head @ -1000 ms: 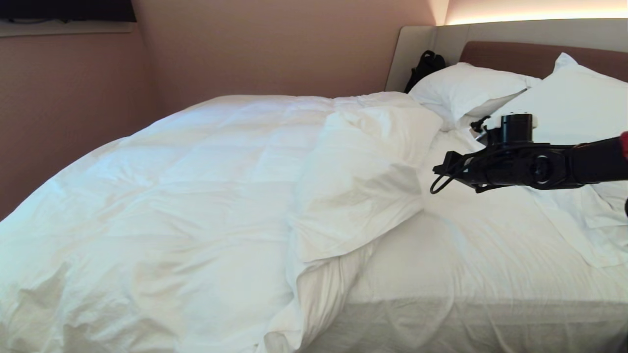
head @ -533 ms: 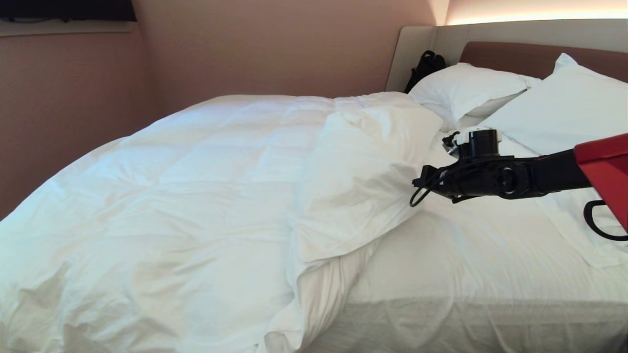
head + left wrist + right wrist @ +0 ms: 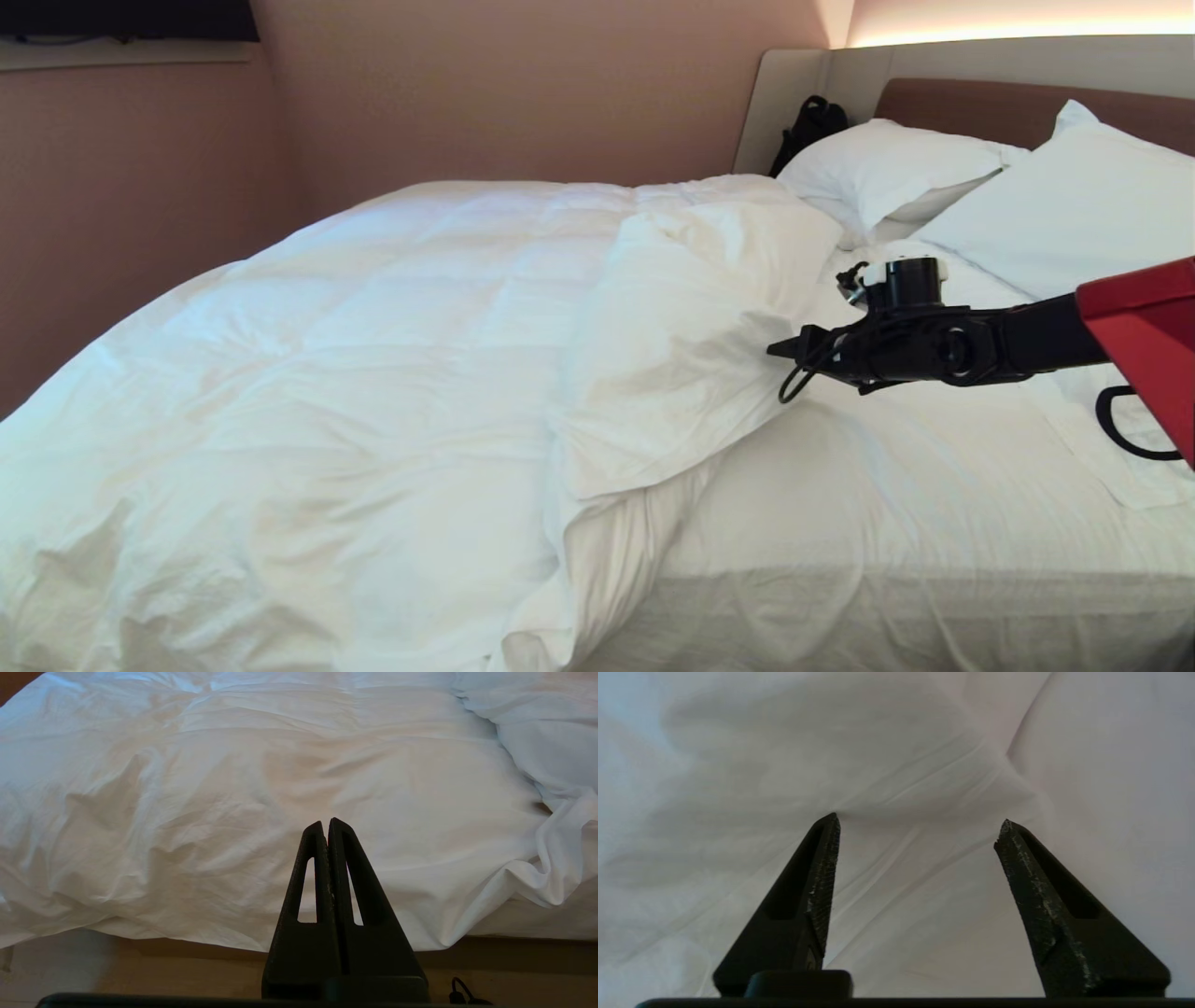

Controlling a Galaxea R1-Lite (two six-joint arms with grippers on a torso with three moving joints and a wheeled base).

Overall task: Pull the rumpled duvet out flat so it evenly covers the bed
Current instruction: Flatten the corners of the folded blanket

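The puffy white duvet [image 3: 373, 355] covers the left part of the bed. Its near corner is folded back into a rumpled flap [image 3: 691, 345], which leaves the sheeted mattress [image 3: 887, 523] bare on the right. My right gripper [image 3: 775, 350] reaches in from the right, right at the flap's edge. In the right wrist view it [image 3: 919, 821] stands open, with white cloth [image 3: 878, 756] close ahead and nothing between its fingers. My left gripper [image 3: 326, 823] is shut and empty. It hangs parked off the bed's side, facing the duvet's overhanging edge [image 3: 233, 774].
Two white pillows [image 3: 887, 168] [image 3: 1074, 205] lean on the brown headboard [image 3: 990, 103]. A black bag [image 3: 808, 126] sits in the far corner by the headboard. A pink wall [image 3: 140, 205] runs along the bed's far side. Wooden floor [image 3: 140, 966] shows below the duvet's edge.
My right arm has swung left and down from near the pillows, bringing the gripper up to the folded flap. The duvet has not moved.
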